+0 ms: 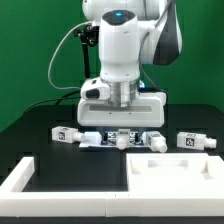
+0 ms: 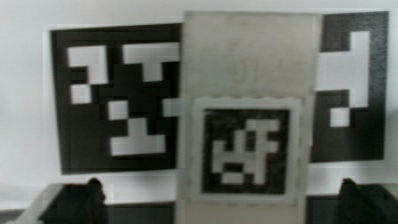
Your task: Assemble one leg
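Observation:
A white leg (image 2: 246,110) with a black marker tag lies straight under the wrist camera, between my two dark fingertips (image 2: 80,200). My gripper (image 2: 222,197) is open, and both fingers stand clear of the leg's sides. In the exterior view my gripper (image 1: 122,130) is low over the table's middle, above that leg (image 1: 122,141). Another white leg (image 1: 68,134) lies toward the exterior view's left and one (image 1: 195,142) toward its right. The white square tabletop (image 1: 172,170) lies in front, toward the exterior view's right.
The marker board (image 2: 116,95) with large black tags lies flat under the leg. A white L-shaped rail (image 1: 20,182) borders the table's front at the exterior view's left. The table is black, with a green backdrop behind it.

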`<state>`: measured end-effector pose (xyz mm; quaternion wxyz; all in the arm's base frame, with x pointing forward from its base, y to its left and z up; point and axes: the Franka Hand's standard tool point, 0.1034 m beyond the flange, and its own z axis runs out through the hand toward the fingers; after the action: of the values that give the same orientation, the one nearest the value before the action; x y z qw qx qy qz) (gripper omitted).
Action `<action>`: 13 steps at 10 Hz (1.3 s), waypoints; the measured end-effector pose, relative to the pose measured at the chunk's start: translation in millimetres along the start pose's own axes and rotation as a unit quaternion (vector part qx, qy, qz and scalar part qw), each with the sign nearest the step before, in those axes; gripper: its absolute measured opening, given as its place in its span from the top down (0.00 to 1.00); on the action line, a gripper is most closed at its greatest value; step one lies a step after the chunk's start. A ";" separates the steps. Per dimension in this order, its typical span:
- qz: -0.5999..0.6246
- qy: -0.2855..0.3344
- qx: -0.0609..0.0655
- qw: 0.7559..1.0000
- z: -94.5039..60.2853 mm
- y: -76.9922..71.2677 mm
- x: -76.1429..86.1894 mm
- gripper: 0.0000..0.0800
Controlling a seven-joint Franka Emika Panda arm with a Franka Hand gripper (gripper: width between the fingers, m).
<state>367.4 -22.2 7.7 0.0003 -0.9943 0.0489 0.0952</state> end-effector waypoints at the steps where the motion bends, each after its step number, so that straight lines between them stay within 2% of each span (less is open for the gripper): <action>1: -0.001 0.000 0.000 1.000 -0.1 0.2 0.2 0.19; 2: -0.001 0.000 0.000 1.000 -0.1 0.1 0.1 0.35; 3: -0.001 0.000 0.000 1.000 -0.1 0.2 0.1 0.35; 4: -0.001 0.000 0.000 1.000 -0.1 0.2 0.1 0.60; 5: -0.028 0.000 -0.001 1.000 -1.3 1.3 1.2 0.60; 6: -0.089 0.001 -0.002 0.996 -5.8 5.7 7.3 0.64; 7: -0.121 0.009 -0.002 0.993 -11.2 9.8 17.1 0.64; 9: -0.290 0.021 -0.004 0.957 -24.3 13.0 36.5 0.64; 10: -0.349 0.022 -0.008 0.937 -26.3 9.6 39.6 0.64; 12: -0.381 0.018 -0.010 0.924 -24.2 12.6 37.8 0.64; 13: -0.422 0.016 -0.013 0.906 -24.1 13.6 37.8 0.64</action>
<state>407.6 -39.7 24.4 0.0268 -0.9233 -0.3766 0.0706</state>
